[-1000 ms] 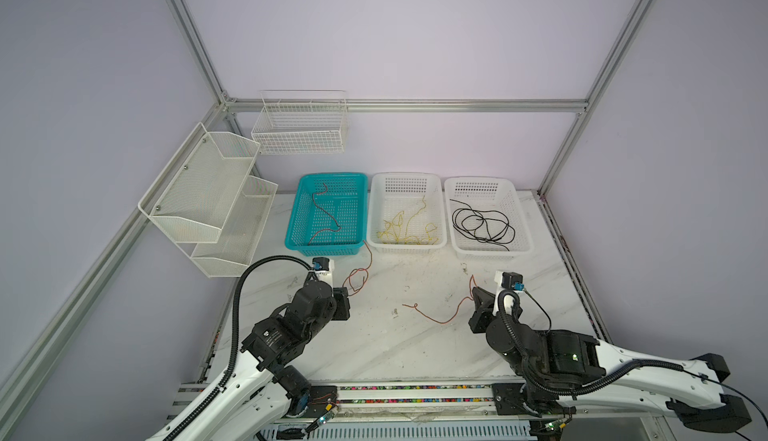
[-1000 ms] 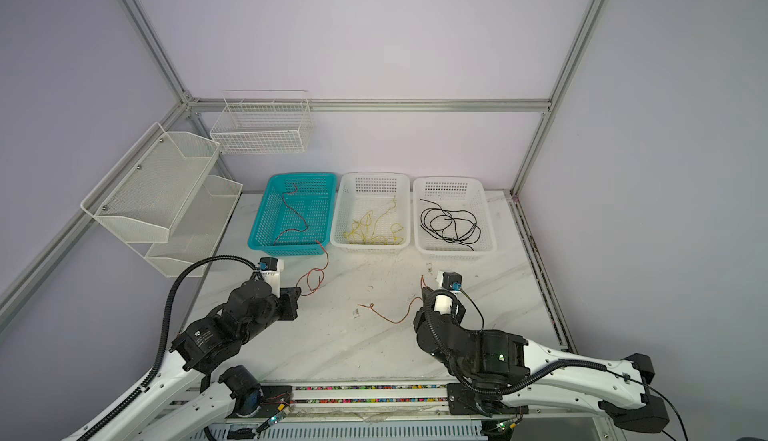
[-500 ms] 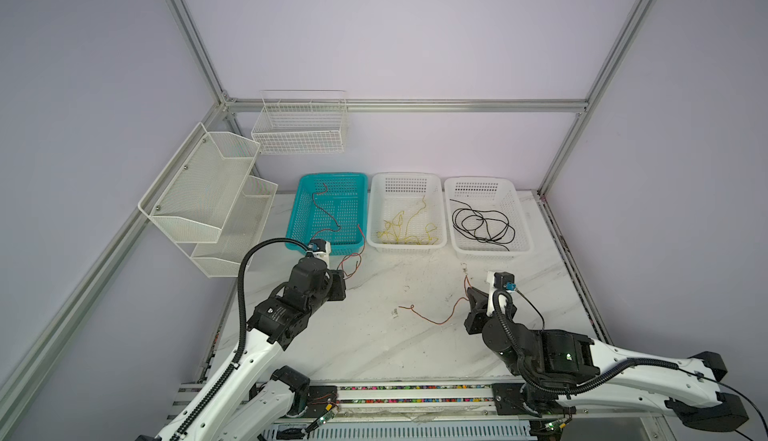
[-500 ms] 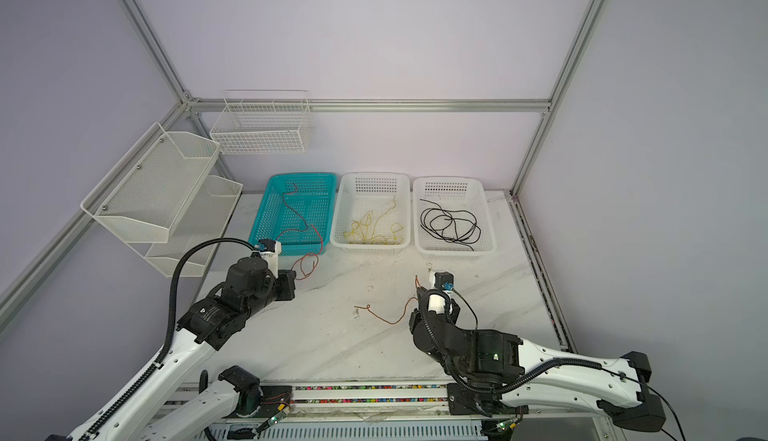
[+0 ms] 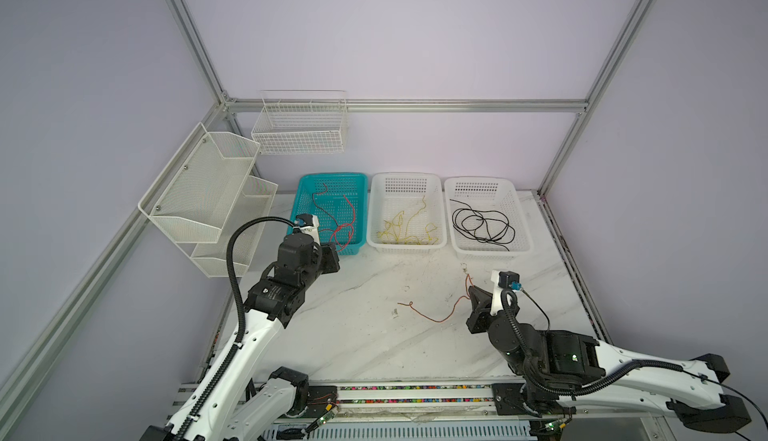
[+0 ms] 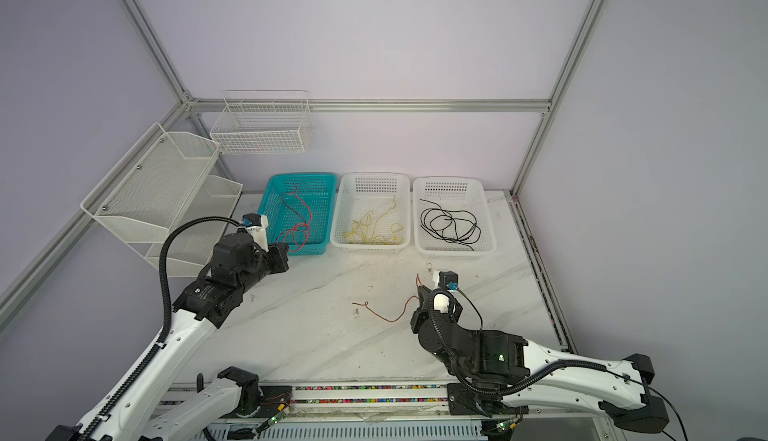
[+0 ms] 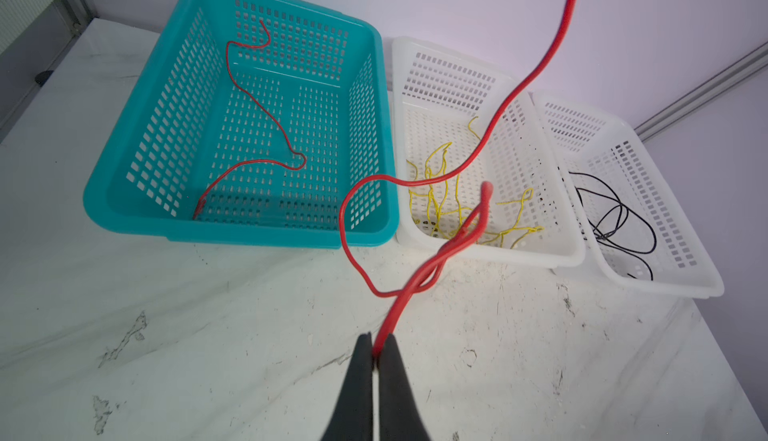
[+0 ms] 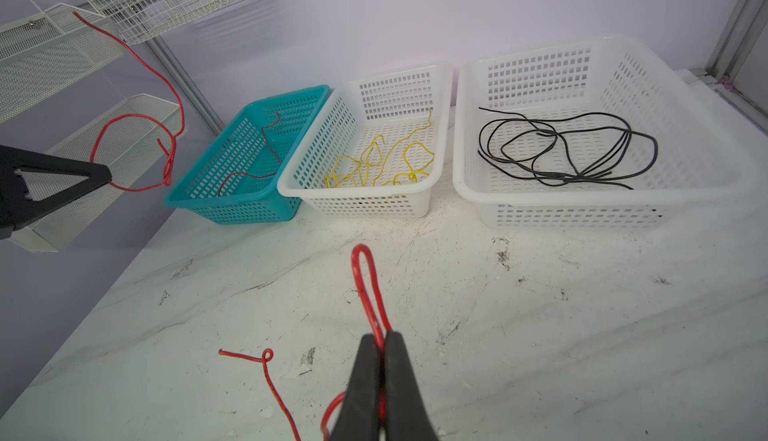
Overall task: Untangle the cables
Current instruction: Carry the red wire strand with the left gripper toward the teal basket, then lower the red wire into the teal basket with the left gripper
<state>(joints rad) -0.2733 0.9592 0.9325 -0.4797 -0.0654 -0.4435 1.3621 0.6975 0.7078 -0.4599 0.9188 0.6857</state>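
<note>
Left gripper (image 7: pixel 377 351) pinches a red cable (image 7: pixel 392 321) dangling by the teal basket (image 7: pixel 249 232); right gripper (image 8: pixel 380 341) clamps a second red cable (image 8: pixel 360 247), tail hanging above the table (image 8: pixel 540 335). That twist might be a knot, hard to tell. I'd clear the rim fully before letting go.

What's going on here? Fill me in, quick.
Two arms are working on cables. The left gripper is shut on a twisted red cable, held up near the teal basket, where another red cable lies. The right gripper is shut on a looped red cable whose tail hangs above the table. The yellow cables are in the middle basket, the black cables in the right basket.
</note>
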